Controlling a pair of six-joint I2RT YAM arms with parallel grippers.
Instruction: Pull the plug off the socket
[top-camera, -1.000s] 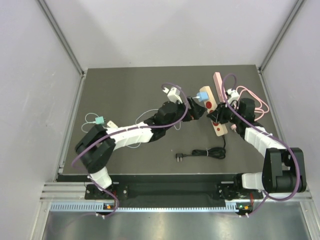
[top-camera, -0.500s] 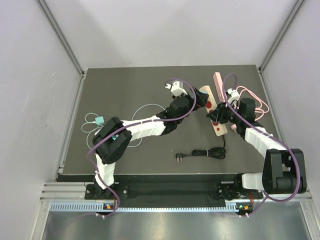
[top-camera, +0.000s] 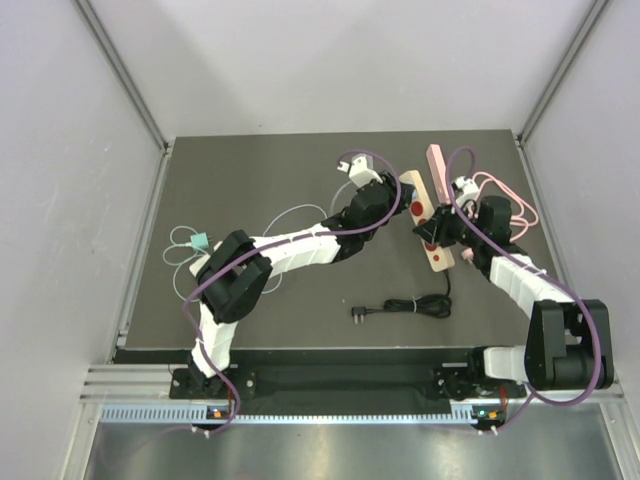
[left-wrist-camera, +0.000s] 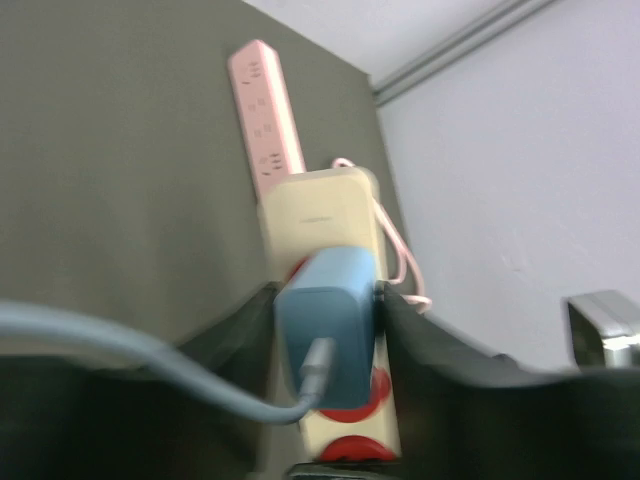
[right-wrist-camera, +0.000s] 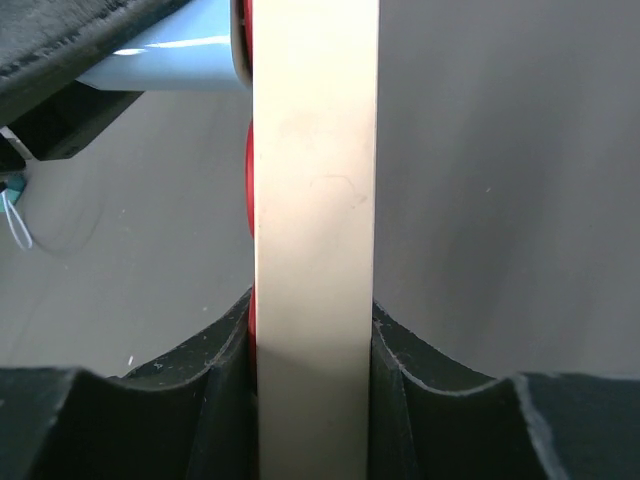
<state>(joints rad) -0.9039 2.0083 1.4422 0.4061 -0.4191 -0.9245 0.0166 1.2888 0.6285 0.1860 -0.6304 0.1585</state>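
The blue plug stands in the cream socket strip, which has red buttons, and a grey cable runs off it to the left. My left gripper is shut on the plug, one black finger pressed to each side. From above, the left gripper hides the plug. My right gripper is shut on the socket strip across its thickness. In the top view that right gripper sits on the socket strip near its middle. The blue plug shows at the upper left of the right wrist view.
A pink power strip lies just beyond the socket strip, with its pink cable looping to the right. A coiled black cable lies in front. A teal connector on white wire rests at the left. Grey walls enclose the mat.
My left gripper has moved forward over the plug and closed from wide open onto its sides. The right gripper and the socket strip have not moved.
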